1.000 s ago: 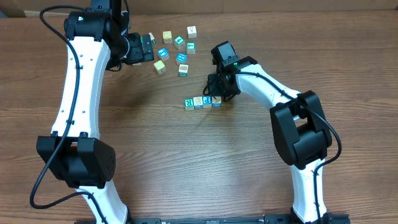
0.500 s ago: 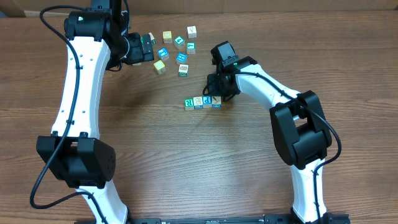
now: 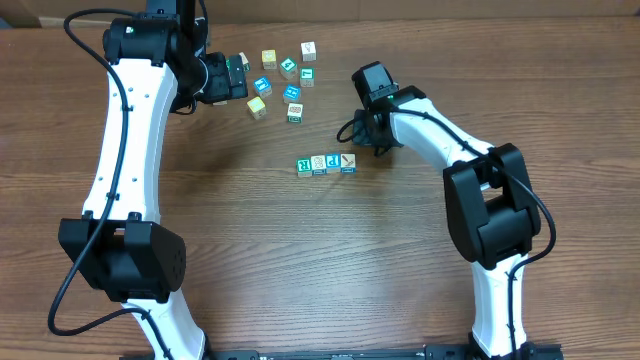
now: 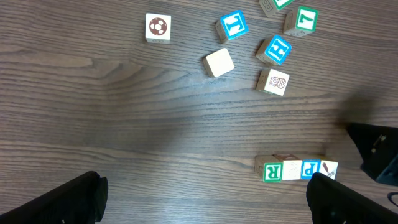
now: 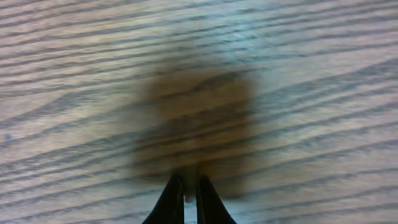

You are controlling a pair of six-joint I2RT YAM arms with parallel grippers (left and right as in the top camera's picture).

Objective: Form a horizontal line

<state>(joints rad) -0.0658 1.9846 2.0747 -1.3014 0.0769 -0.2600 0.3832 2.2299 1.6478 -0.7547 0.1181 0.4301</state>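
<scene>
Four small letter blocks form a row (image 3: 326,163) on the wooden table, touching side by side. The row also shows in the left wrist view (image 4: 298,169), reading R, a pale block, P and a picture block. My right gripper (image 3: 363,136) is shut and empty, just right of and behind the row's right end; its wrist view (image 5: 186,194) shows only blurred bare wood. My left gripper (image 3: 238,76) hovers at the back left, open and empty, with its fingers wide apart (image 4: 202,205). Several loose blocks (image 3: 288,80) lie behind the row.
Loose blocks in the left wrist view include a soccer-ball block (image 4: 158,28), a blue T (image 4: 231,26), a plain block (image 4: 219,62), a blue H (image 4: 276,50), a patterned block (image 4: 273,81) and a green 7 (image 4: 303,18). Bare wood lies in front of the row.
My right gripper has pulled back from the row's right end, moving right and toward the back. The row and the left arm have not moved.
</scene>
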